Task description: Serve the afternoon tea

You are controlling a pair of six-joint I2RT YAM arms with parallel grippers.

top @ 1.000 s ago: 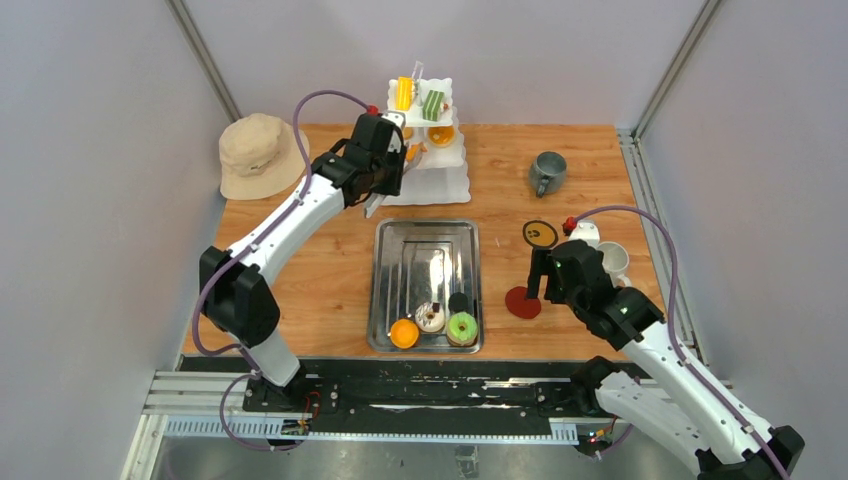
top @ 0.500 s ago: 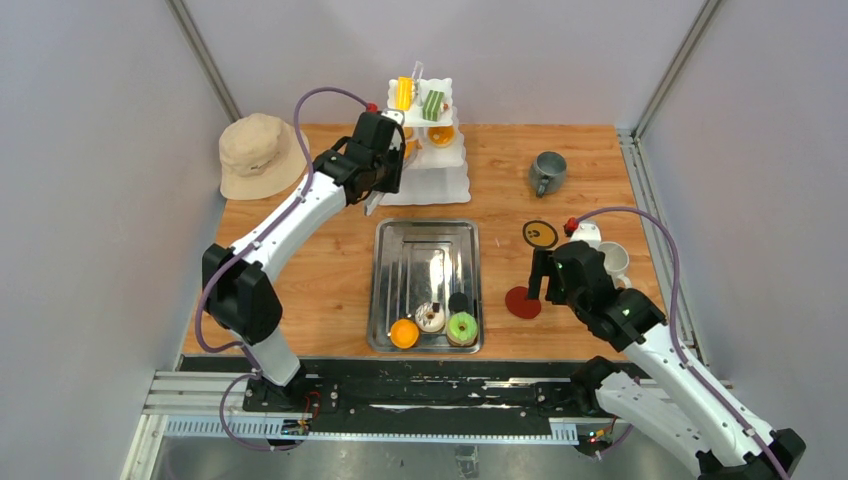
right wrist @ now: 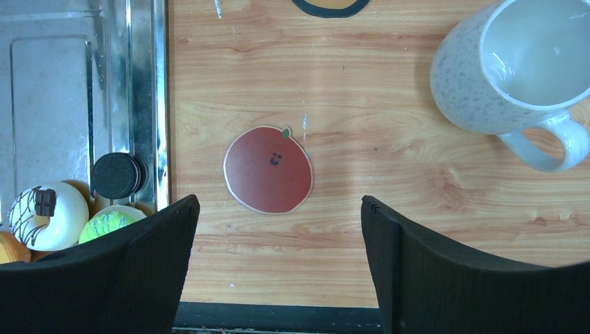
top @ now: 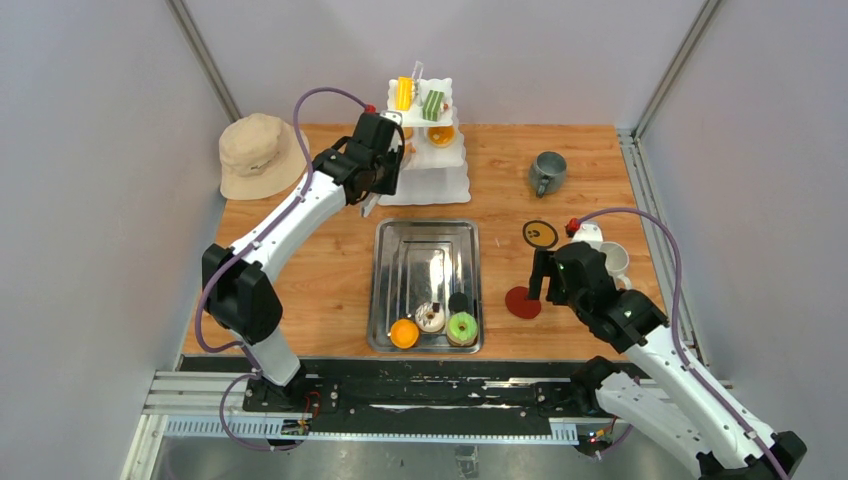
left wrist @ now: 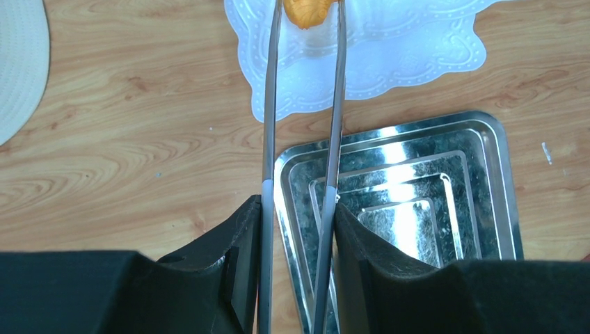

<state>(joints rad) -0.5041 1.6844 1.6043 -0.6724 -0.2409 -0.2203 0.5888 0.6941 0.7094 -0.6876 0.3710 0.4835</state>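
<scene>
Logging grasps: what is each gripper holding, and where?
Left gripper clamps thin steel tongs across both arms, tips pinching an orange pastry; right gripper holds nothing.

Left arm [top: 300, 205] stretched forward, fingers [left wrist: 240, 271] clamped; right fingers [right wrist: 139, 271] spread wide.

Donuts [top: 461, 327] in tray [top: 425, 255], near end
</scene>
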